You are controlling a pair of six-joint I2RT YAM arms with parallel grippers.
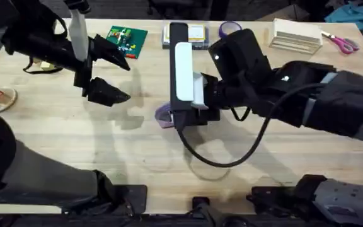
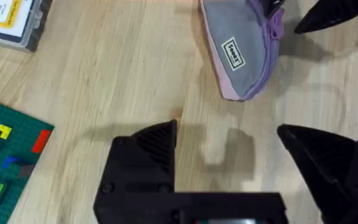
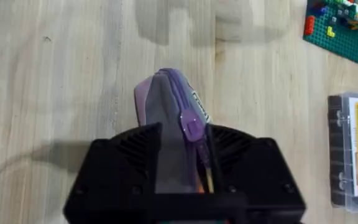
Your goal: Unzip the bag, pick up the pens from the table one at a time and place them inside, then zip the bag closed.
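The lilac and grey bag (image 3: 166,102) lies mid-table, and one purple end of it (image 1: 163,116) pokes out from under my right arm. My right gripper (image 3: 182,163) is closing on the bag's top near the purple zipper pull (image 3: 191,124). My left gripper (image 1: 114,72) hovers open to the left of the bag (image 2: 241,56), holding nothing, over the bare wooden table (image 2: 104,81). Pens show in the bag's opening.
A clear box with a yellow label (image 1: 184,34) stands behind the bag. A green brick plate (image 1: 126,39) lies near my left gripper. A purple tape roll (image 1: 230,28), a wooden stack (image 1: 295,34) and pink-handled scissors (image 1: 340,43) sit along the far right.
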